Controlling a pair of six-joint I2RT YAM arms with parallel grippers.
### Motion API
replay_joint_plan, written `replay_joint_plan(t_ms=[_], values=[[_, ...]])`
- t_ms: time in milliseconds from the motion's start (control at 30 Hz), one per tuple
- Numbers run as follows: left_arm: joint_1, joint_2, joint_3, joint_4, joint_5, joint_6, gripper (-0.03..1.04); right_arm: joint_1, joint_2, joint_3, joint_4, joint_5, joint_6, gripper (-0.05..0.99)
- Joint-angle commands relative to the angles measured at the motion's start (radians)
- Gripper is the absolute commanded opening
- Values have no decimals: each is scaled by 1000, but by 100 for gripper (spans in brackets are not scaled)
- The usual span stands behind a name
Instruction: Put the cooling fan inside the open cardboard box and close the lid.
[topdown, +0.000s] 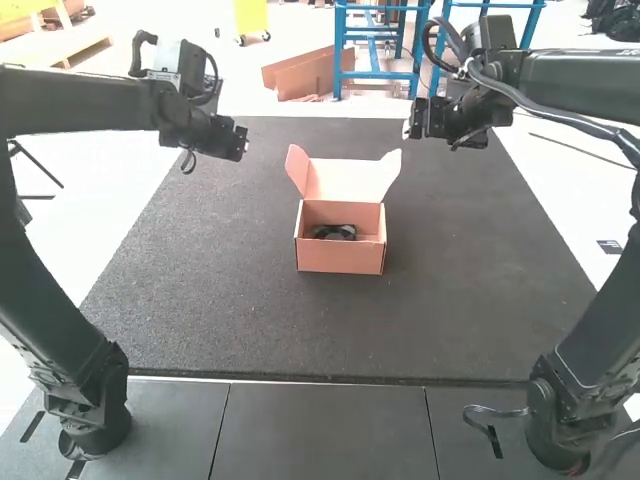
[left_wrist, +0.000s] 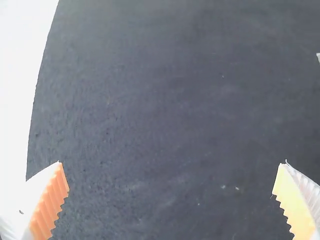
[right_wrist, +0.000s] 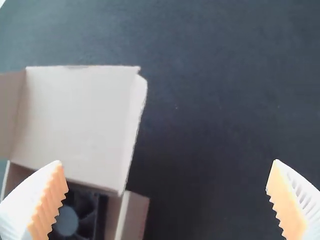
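The fan (topdown: 335, 232) lies inside the cardboard box (topdown: 340, 256) at the middle of the black mat (topdown: 180, 280). The lid (topdown: 345, 178) stands open. The left gripper (topdown: 237, 141) hangs left of the box and the right gripper (topdown: 414, 119) hangs to its right. Both have their fingers spread and hold nothing.

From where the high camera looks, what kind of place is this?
Probably a robot test bench: the left arm and right arm stand at a table with a dark mat, and an open cardboard box holds a cooling fan.
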Motion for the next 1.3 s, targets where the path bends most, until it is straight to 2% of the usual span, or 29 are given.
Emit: replay_joint_plan(t_ms=[0, 300, 600, 833, 967, 1100, 1267], values=[[-2, 53, 69, 13, -35, -8, 97, -10, 45, 50, 2, 12, 11, 92], [-2, 225, 218, 20, -39, -37, 97, -7, 169, 197, -46, -53, 16, 92], [-9, 331, 340, -20, -38, -55, 97, -4, 309, 378, -179, -132, 29, 90], [-40, 346, 348, -30, -24, -64, 97, -5, 362, 436, -219, -136, 31, 88], [-58, 346, 347, -31, 3, -66, 97, -4, 378, 447, -221, -147, 36, 84], [-81, 346, 347, -31, 7, -67, 97, -2, 387, 452, -224, -156, 36, 81], [-86, 350, 345, -36, 13, -72, 97, 1, 391, 453, -227, -159, 34, 76]])
